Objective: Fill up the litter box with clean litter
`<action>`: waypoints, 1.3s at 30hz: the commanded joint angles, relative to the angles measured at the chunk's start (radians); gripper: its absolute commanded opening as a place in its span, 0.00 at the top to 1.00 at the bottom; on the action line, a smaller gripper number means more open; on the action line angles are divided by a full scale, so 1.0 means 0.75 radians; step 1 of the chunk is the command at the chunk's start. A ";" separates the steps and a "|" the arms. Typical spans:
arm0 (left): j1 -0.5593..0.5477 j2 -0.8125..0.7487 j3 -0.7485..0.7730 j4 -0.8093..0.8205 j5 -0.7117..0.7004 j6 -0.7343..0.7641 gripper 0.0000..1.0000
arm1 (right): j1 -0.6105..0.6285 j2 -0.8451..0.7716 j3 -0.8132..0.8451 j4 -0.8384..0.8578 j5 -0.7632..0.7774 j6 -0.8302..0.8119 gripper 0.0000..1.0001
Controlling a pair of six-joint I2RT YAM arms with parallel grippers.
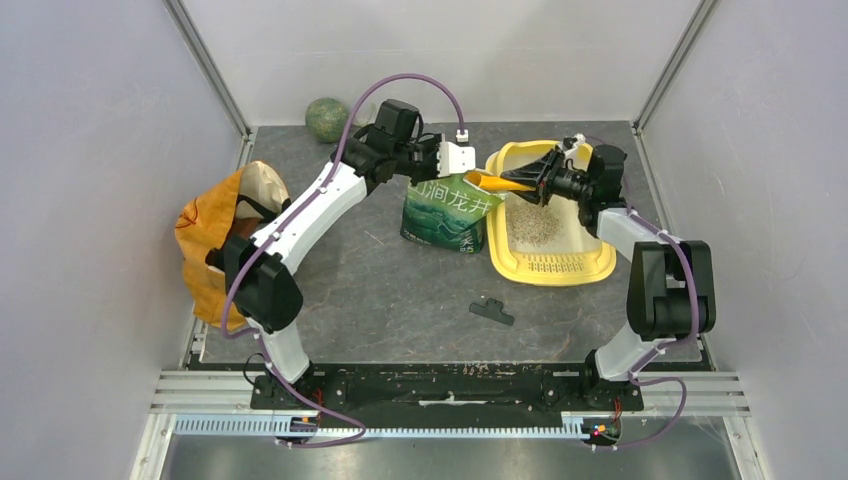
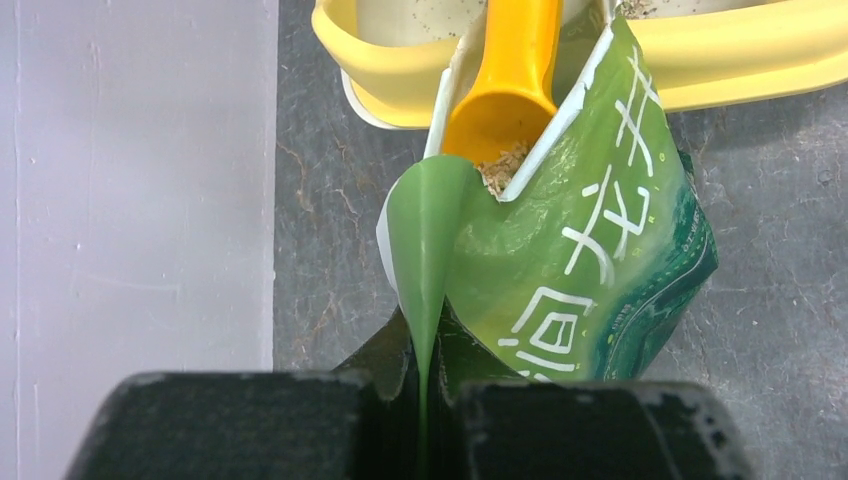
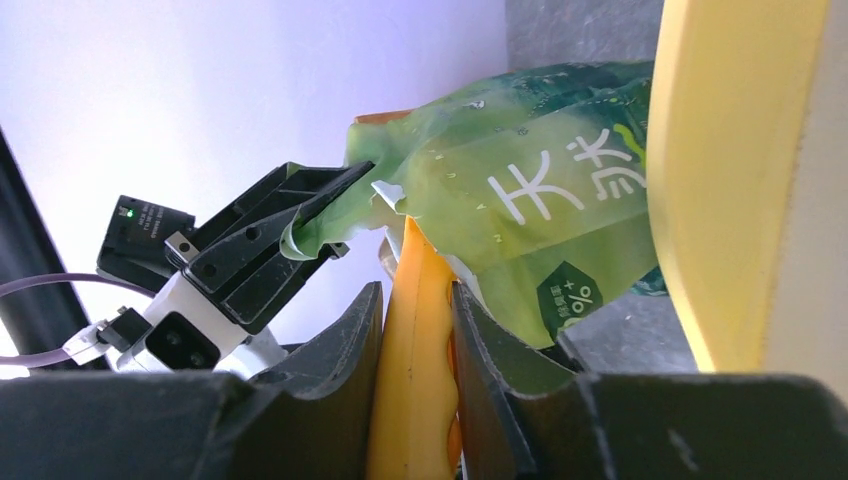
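Observation:
The yellow litter box [image 1: 598,268] lies at the back right, with a patch of grey-beige clean litter [image 1: 535,226] in its basin. A green printed pouch [image 1: 450,212] stands just left of it. My left gripper [image 1: 447,160] is shut on the pouch's top edge [image 2: 425,270], holding its mouth open. My right gripper [image 1: 536,177] is shut on the handle of an orange scoop [image 3: 415,370]. The scoop's bowl [image 2: 497,110] reaches into the pouch mouth, where granules [image 2: 503,166] show. The box rim shows in the left wrist view [image 2: 740,55] and the right wrist view [image 3: 720,180].
An orange-yellow bag [image 1: 215,245] lies at the left wall under my left arm. A green ball [image 1: 325,118] sits at the back. A small black clip [image 1: 492,311] lies on the grey table [image 1: 380,300] in front of the pouch.

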 commanded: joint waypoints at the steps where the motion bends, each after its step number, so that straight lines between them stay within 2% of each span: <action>1: -0.009 -0.007 0.101 0.073 0.046 0.033 0.98 | -0.015 -0.009 -0.025 0.316 -0.085 0.189 1.00; 2: -0.010 -0.006 0.102 0.071 0.043 0.029 0.98 | -0.038 -0.039 -0.013 0.136 -0.073 0.065 1.00; 3: -0.009 -0.007 0.099 0.069 0.044 0.030 0.98 | -0.029 -0.042 -0.004 0.092 -0.062 0.018 1.00; 5: -0.009 -0.011 0.089 0.068 0.039 0.033 0.98 | -0.038 0.000 -0.011 0.386 -0.098 0.242 1.00; 6: -0.009 -0.009 0.085 0.074 0.033 0.017 0.98 | -0.066 -0.012 -0.014 0.409 -0.111 0.271 1.00; 9: -0.010 -0.004 0.082 0.081 0.038 -0.004 0.98 | -0.128 -0.127 0.009 -0.032 -0.140 -0.026 1.00; 10: -0.011 -0.002 0.083 0.081 0.042 -0.005 0.98 | -0.135 -0.147 0.004 -0.076 -0.151 -0.060 1.00; 15: -0.011 0.003 0.092 0.079 0.035 0.011 0.98 | -0.170 -0.175 -0.051 0.026 -0.153 0.025 1.00; 27: -0.011 0.025 0.127 0.066 0.032 0.020 0.98 | -0.289 -0.253 -0.087 -0.119 -0.205 -0.072 1.00; 39: -0.013 0.046 0.137 0.049 0.009 0.044 0.98 | -0.342 -0.309 -0.079 -0.137 -0.230 -0.040 1.00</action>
